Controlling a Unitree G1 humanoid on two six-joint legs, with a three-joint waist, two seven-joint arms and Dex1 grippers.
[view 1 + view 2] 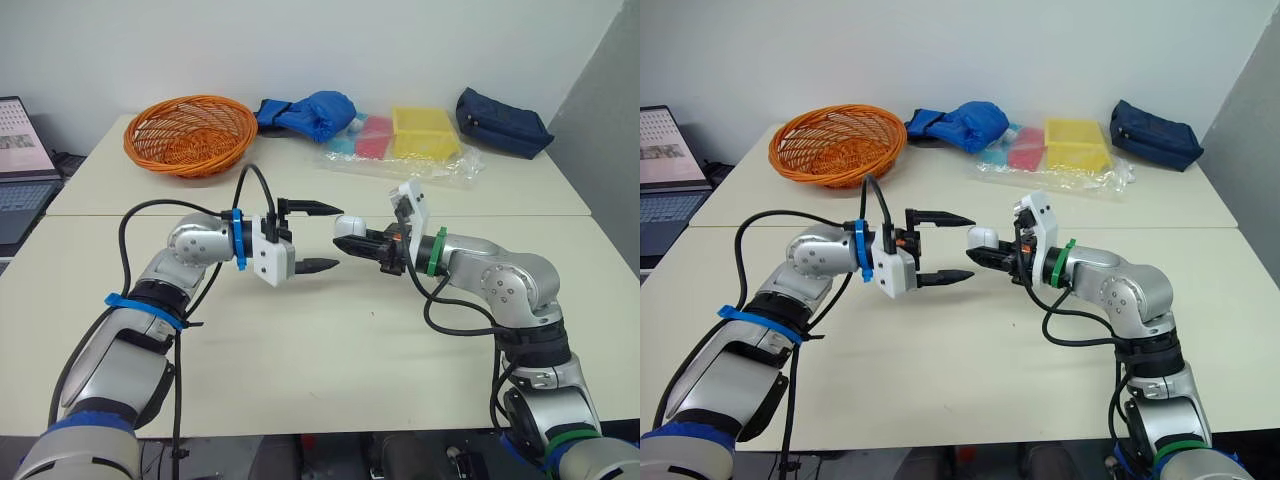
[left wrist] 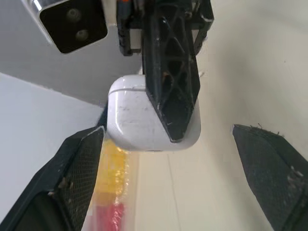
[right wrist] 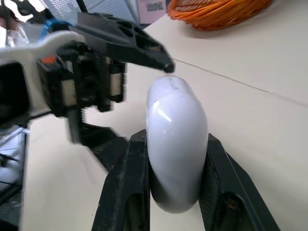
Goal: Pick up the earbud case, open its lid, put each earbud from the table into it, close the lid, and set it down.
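Two grippers are up in the air over the table (image 1: 330,350), pointed at each other, so here's what you've got.

Your right gripper (image 1: 358,238) has the case (image 1: 351,226). It's clamped between both fingers (image 3: 122,187), which press against its flat sides, and the rounded end pokes out past the tips toward your other arm. The case is white and glossy and sits clear above the tabletop. From the left wrist view you can see a thin seam line (image 2: 126,89) running across the shell, and the lid looks closed along it.

Your left gripper (image 1: 336,238) is wide open and holding nothing. One finger (image 1: 312,208) sits above and the other below, and the free end of the case is right at the gap between their tips. I can't tell from these shots whether either tip is touching it.

Back of the table, well away from the arms: an orange basket (image 1: 190,133), a blue bag (image 1: 310,113), a yellow box (image 1: 425,131) on a clear plastic sheet, and a navy pouch (image 1: 502,122). Far left there's a laptop (image 1: 20,160).
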